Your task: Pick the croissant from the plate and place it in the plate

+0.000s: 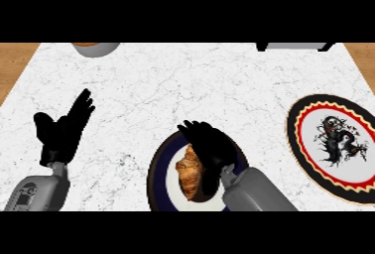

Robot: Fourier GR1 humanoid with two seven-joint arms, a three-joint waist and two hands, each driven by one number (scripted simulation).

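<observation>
The robot's right hand [209, 149], black-fingered on its grey forearm, lies over the dark-rimmed round plate with a white centre [159, 163], its fingers curved down beside and partly over the golden-brown flaky croissant [190, 172], which rests on that plate near its middle. From this steep angle it looks as though the fingers are closing round the pastry's far end, but whether thumb and fingers already pinch it cannot be told. To do this step well, the hand should settle with the croissant between thumb and fingers across its narrow width, close until both sides touch, then lift straight up so the pastry clears the rim before any sideways travel. The goal is probably the round plate with a black and red zigzag border and a dark figure on white [338, 146], well apart at the right. The robot's left hand [64, 128] rests open at the view's left, fingers up and spread. Everything stands on a white marble counter with grey veining [183, 84], framed by wooden edges; a pale bowl-like vessel [95, 48] and a grey object [296, 46] sit at the far edge.
</observation>
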